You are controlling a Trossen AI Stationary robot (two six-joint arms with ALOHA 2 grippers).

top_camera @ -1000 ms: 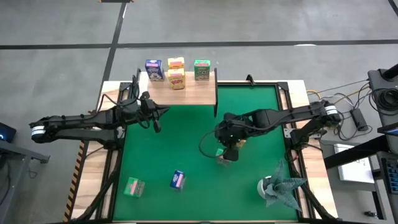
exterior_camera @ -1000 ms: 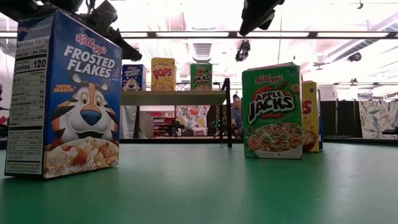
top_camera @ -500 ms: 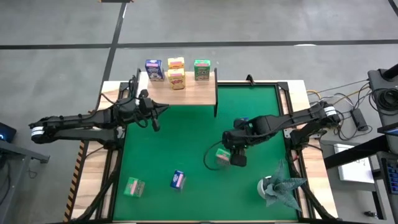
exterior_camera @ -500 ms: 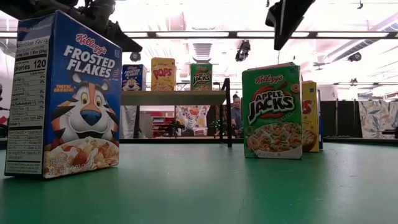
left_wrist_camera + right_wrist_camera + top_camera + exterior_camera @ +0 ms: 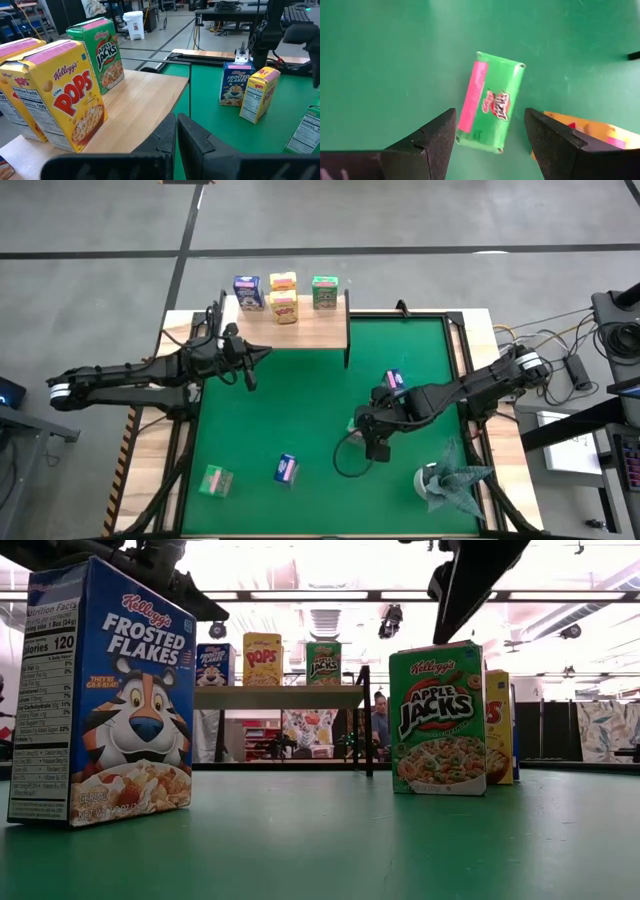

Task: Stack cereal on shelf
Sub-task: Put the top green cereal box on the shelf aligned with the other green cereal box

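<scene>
The worktop (image 5: pixel 470 330) carries a green mat (image 5: pixel 300 400); the shelf (image 5: pixel 310 330) at its far edge bears four boxes (image 5: pixel 284 308).

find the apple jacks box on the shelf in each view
high: Apple Jacks box, top centre.
low: on the shelf, centre.
left wrist: on the shelf beyond the Pops box, at.
right wrist: not in it.
landmark: the Pops box beside it.

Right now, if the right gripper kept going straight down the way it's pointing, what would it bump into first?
Most likely the green cereal box. The right gripper is open and points down at the box's top, which sits between its fingers. How far below it the box stands is unclear.
</scene>
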